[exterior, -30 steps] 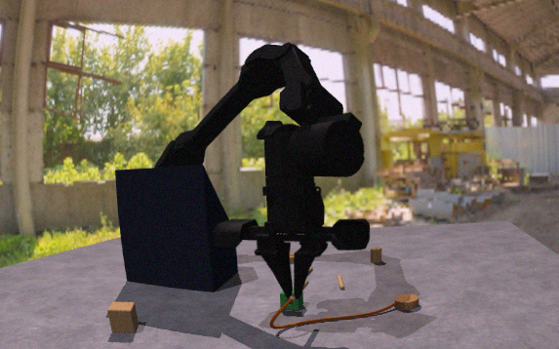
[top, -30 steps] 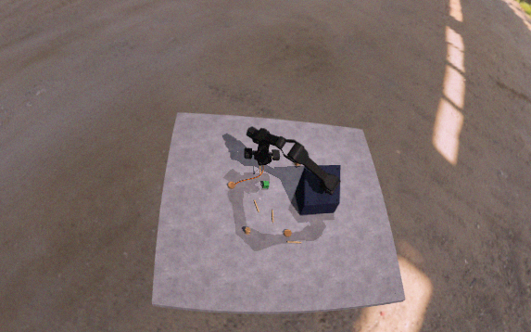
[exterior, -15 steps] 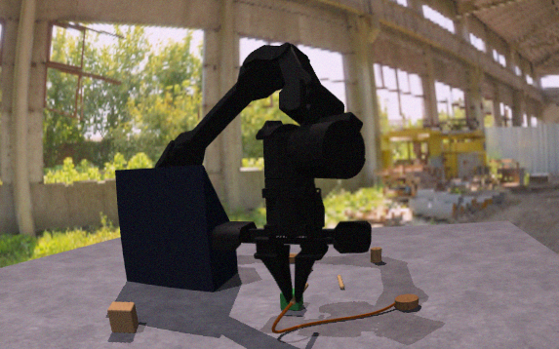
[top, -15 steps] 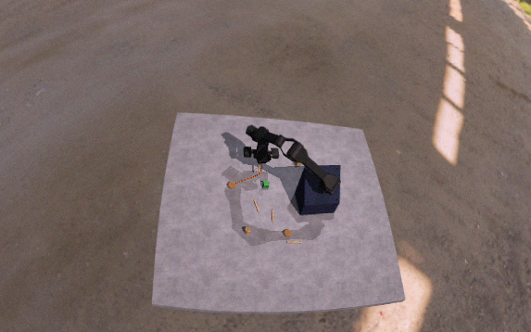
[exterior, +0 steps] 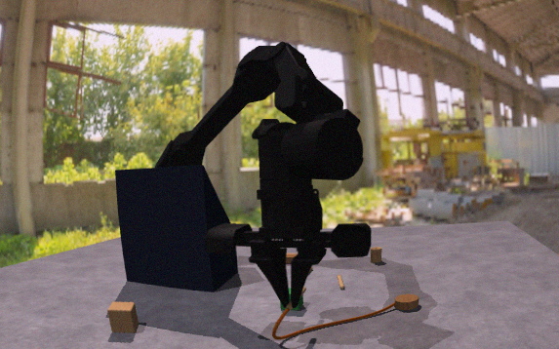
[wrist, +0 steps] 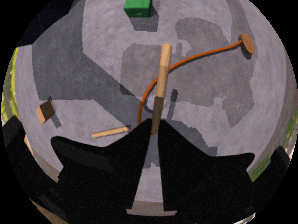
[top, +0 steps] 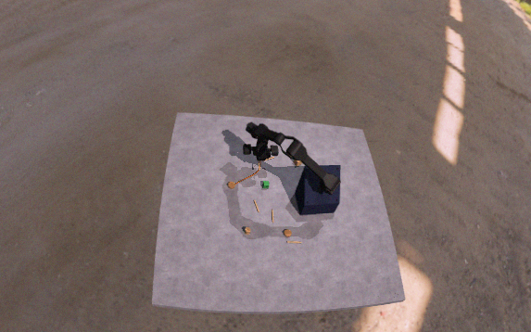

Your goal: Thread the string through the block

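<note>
My gripper [top: 259, 163] [exterior: 290, 306] [wrist: 155, 123] is shut on the tethered stick [wrist: 163, 72] near its string end. The stick is raised above the table, its free end toward the green block [top: 266, 185] [exterior: 299, 306] [wrist: 138, 7] in the wrist view. The block stands on the table beyond the stick tip, apart from it; no hole shows clearly. The orange string [top: 248, 177] [exterior: 339, 323] [wrist: 200, 56] curves from the stick's held end to the round wooden button [top: 232, 185] [exterior: 407, 302] [wrist: 246, 44].
A loose stick [wrist: 111, 132] and a small wooden block [top: 297, 163] [exterior: 123, 317] [wrist: 45, 111] lie near the gripper. Farther off are loose sticks [top: 256, 206] [top: 272, 215] [top: 294, 242], another wooden piece [top: 246, 230] and a round one [top: 287, 233]. The dark base [top: 320, 199] [exterior: 164, 229] stands beside them.
</note>
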You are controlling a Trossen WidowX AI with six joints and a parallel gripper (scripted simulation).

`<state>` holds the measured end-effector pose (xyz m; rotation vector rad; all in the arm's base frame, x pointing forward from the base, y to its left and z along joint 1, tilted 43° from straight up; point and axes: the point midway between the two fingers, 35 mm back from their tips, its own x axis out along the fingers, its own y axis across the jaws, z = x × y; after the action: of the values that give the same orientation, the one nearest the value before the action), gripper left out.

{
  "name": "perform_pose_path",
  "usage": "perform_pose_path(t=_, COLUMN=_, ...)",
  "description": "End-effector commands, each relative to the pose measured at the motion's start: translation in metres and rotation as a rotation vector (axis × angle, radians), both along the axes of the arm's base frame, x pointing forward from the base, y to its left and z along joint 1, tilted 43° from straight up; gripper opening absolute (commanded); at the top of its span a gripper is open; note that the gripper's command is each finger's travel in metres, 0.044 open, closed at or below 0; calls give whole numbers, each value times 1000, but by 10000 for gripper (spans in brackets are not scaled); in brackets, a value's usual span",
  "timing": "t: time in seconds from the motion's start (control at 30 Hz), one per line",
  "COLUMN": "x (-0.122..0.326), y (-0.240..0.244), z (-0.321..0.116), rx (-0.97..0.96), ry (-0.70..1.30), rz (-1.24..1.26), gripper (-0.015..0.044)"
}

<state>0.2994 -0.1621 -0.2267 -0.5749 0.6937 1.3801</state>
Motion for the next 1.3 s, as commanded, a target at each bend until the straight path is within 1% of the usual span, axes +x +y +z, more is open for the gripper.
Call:
perform_pose_path(t=0.0, x=-1, y=-7, z=-4, rx=-6, ry=-2, rz=1, gripper=0)
perform_pose_path(t=0.77, x=-7, y=-29, z=-23, rx=-8, ry=-2, rz=1, gripper=0)
perform_pose_path(t=1.27, x=-13, y=-17, z=-30, rx=-7, ry=-2, rz=1, gripper=0)
